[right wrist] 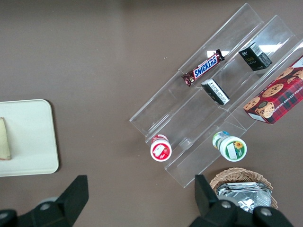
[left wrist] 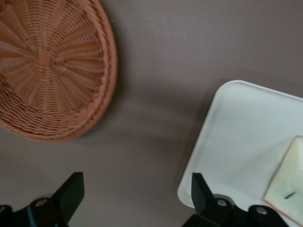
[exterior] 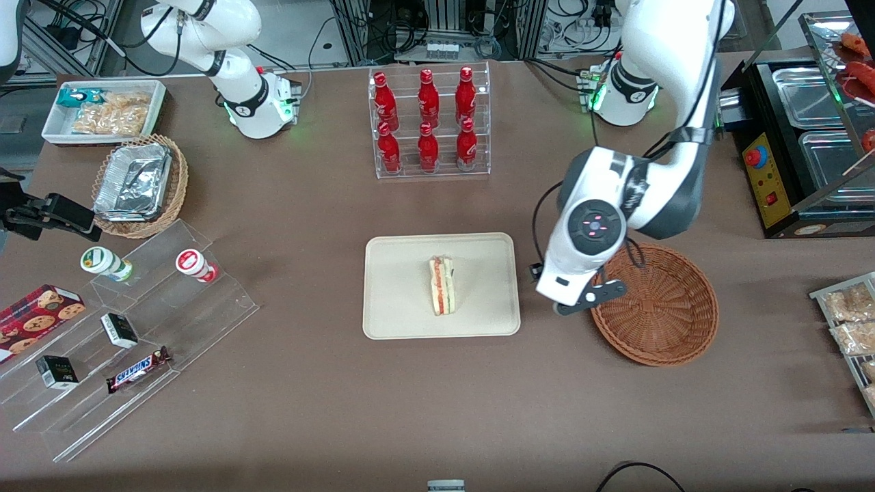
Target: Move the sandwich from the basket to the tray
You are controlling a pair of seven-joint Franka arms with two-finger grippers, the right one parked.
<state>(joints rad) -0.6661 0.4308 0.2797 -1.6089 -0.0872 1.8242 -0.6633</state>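
The sandwich (exterior: 443,285), a wrapped wedge with red and green filling, lies on the beige tray (exterior: 396,273) in the middle of the table. The reddish-brown wicker basket (exterior: 660,307) stands beside the tray, toward the working arm's end, with nothing in it. My left gripper (exterior: 562,301) hangs above the bare table in the gap between tray and basket. In the left wrist view the gripper (left wrist: 135,182) is open and holds nothing, with the basket (left wrist: 47,66), the tray's corner (left wrist: 236,137) and the sandwich's edge (left wrist: 289,189) in sight.
A clear rack of red bottles (exterior: 429,123) stands farther from the camera than the tray. A stepped acrylic shelf (exterior: 123,328) with snacks, a tan basket of foil containers (exterior: 140,184) and a white bin (exterior: 102,113) lie toward the parked arm's end. A black warmer (exterior: 806,150) stands at the working arm's end.
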